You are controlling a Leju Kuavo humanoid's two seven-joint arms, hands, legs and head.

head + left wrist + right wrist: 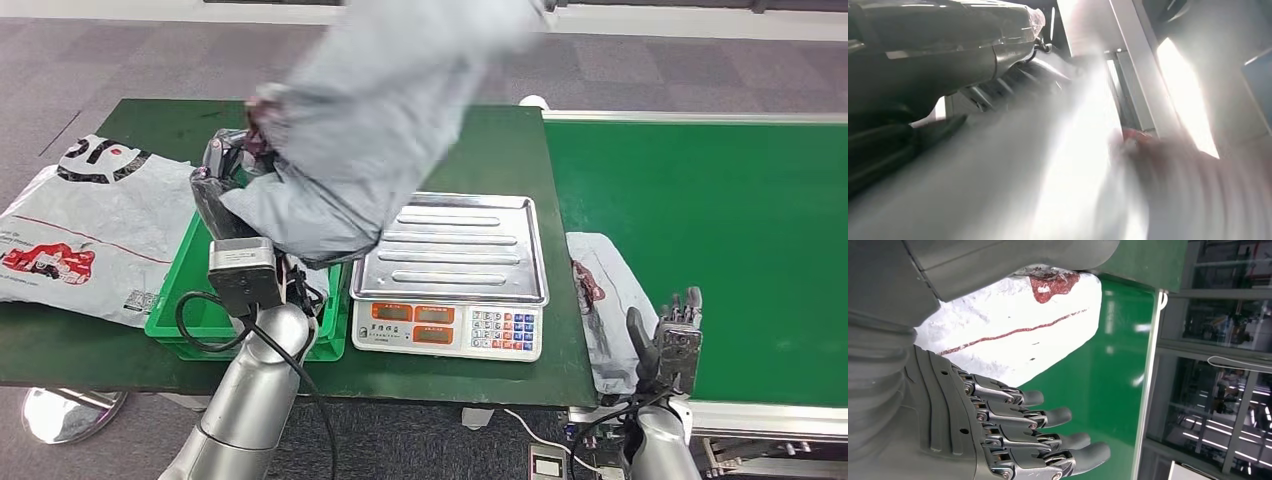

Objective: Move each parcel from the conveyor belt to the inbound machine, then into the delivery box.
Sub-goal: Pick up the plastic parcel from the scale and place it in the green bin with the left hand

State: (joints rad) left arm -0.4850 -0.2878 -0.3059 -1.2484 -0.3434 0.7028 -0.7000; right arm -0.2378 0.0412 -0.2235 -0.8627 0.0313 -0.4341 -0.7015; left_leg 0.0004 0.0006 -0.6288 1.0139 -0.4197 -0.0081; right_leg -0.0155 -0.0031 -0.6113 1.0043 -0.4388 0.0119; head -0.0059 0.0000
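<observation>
From the head view I see my left hand [232, 160] grasping a blurred grey parcel [370, 120], upper centre; my right hand [668, 335] hangs released beside another parcel [600, 300], lower right.

The dark green rectangular surface [480, 150] carries a green plastic crate [185, 290] near its left, a silver steel-topped weighing scale [450, 265] right of the crate, and a white printed plastic mailer bag [85, 225] overhanging its left edge. To the right lies the bright green conveyor belt [700, 230], bearing a grey plastic parcel [600, 300] at its near-left edge.
</observation>
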